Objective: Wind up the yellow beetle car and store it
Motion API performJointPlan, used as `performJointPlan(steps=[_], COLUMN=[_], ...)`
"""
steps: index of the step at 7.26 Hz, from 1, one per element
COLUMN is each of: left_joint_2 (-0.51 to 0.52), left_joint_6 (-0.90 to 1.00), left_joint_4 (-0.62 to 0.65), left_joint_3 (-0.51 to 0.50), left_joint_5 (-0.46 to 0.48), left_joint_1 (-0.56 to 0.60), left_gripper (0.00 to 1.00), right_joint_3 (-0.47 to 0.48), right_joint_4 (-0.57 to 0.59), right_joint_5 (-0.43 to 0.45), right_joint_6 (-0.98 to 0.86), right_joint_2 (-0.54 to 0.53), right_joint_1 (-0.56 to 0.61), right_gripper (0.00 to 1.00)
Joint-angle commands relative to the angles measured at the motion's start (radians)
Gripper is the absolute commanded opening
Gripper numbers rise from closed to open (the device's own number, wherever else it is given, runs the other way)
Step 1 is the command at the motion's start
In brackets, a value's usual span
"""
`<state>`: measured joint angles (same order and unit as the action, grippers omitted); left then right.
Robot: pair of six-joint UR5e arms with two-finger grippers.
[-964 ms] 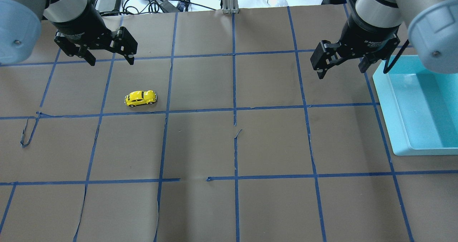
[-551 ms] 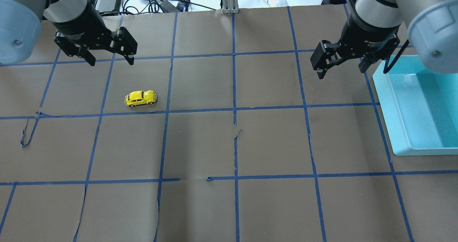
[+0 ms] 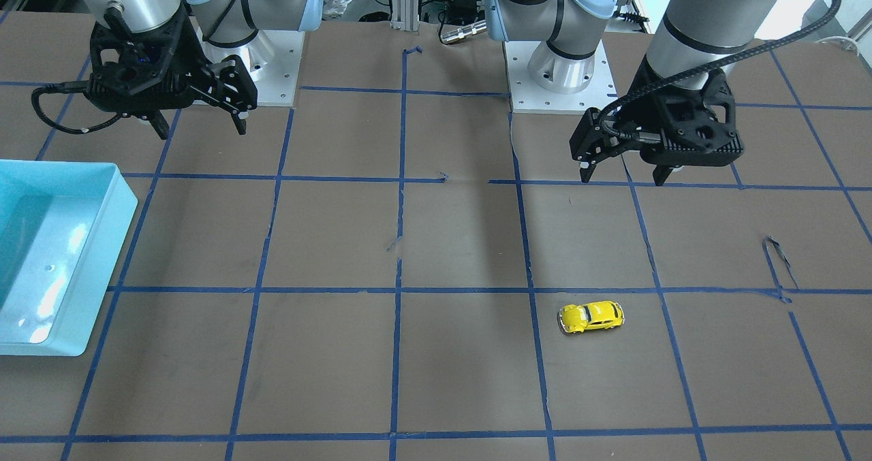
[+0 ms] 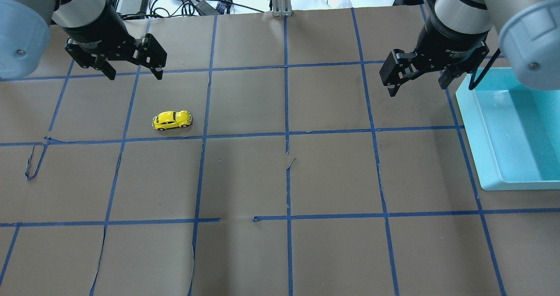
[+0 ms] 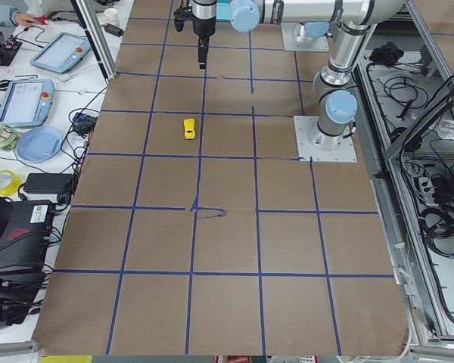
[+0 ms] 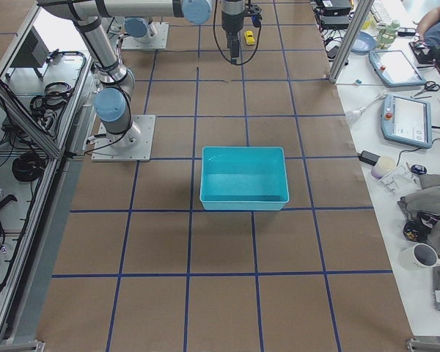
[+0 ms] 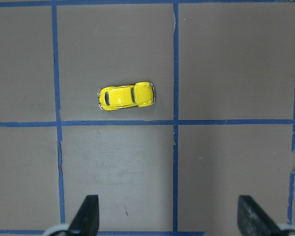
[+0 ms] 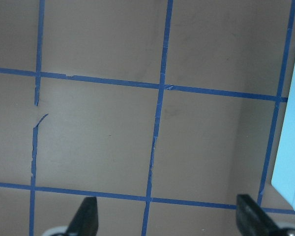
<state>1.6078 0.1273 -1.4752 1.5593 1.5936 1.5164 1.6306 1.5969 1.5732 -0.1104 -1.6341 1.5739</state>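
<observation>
yellow beetle car (image 7: pixel 127 96) just beside blue tape line (image 7: pixel 118 123), left pincer (image 7: pixel 169 217) spread wide

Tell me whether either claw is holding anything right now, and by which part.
Nothing is held. The left claw and the right claw both hang open and empty, and the small glossy yellow beetle toy car sits untouched on the brown paper.

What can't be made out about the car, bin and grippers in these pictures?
yellow beetle car: underside and any wind-up part face the table in every view; too small for detail in both side views.
teal bin: cut off by the overhead view's right edge and the front-facing view's left edge.
left gripper and right gripper: wrist views show only fingertips, cut off by the bottom edge.
</observation>
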Motion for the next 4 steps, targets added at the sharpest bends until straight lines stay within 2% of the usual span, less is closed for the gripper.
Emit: performJointPlan(steps=[1,2,4], left_joint_2=[0.023,0.052,0.092], left_joint_6=[0.149,0.270,0.558], left_joint_4=[0.024,0.121,0.153], left_joint_3=[-0.001,0.022,0.044], left_joint_5=[-0.003,-0.010,-0.024], left_joint_1=[-0.002,-0.002,-0.005], left_gripper=[1.00,1.00,1.00], right_joint_3=[0.000,0.000,0.000], right_joint_4=[0.000,0.002,0.000], right_joint_5=[0.001,0.001,0.002], right_joint_6=[0.000,0.000,-0.002], right_joint_2=[0.000,0.002,0.000], right_joint_1=[0.000,0.000,0.000], right_gripper=[1.00,1.00,1.00])
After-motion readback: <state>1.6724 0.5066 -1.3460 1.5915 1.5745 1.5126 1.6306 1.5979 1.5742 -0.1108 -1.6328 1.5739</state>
